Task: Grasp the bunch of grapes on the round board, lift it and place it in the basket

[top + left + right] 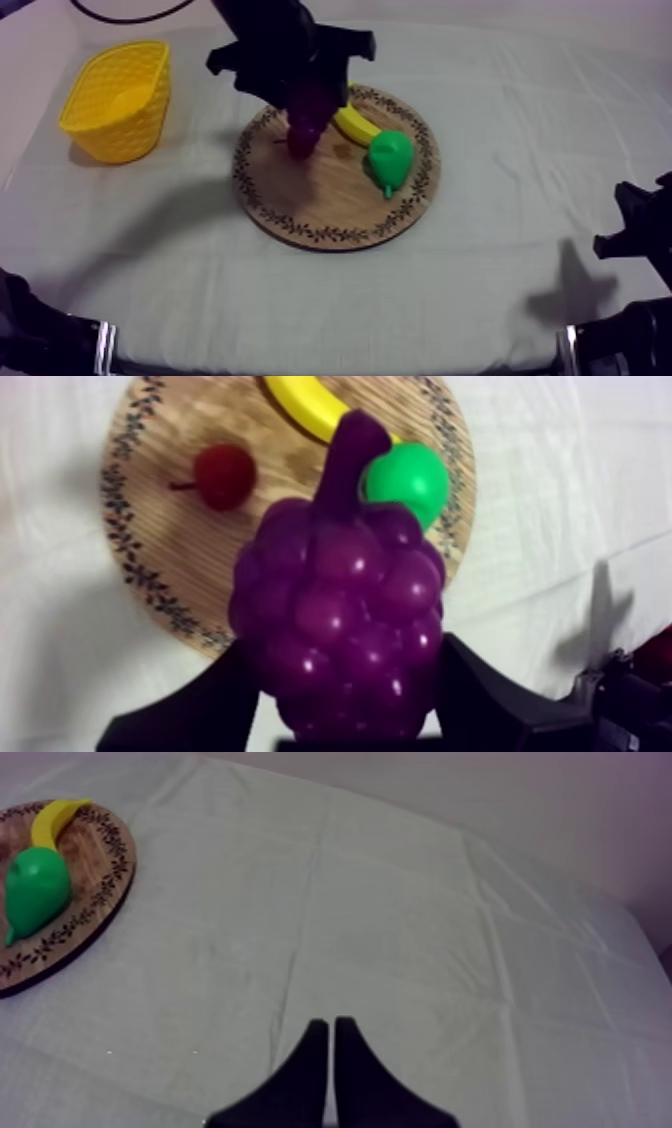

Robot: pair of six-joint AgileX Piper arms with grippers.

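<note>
Grapes: bunch of grapes (340, 606) is clamped between the left gripper (340, 711) fingers, over the wooden board (300, 205), upper centre of the top view.
Right gripper (330, 1027): fingers together on nothing, lower right.
Risk: the smooth, bumpy bunch may slip in transit or clip the basket rim.
Basket: yellow basket (110, 135), upper left, nothing seen inside.
Board: banana (355, 125), pear (390, 158), small red fruit (225, 474).

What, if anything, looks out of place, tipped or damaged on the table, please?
Nothing stands out. The yellow basket stands upright, the banana, pear and small red fruit lie on the wooden board, and the left gripper holds the bunch of grapes.
</note>
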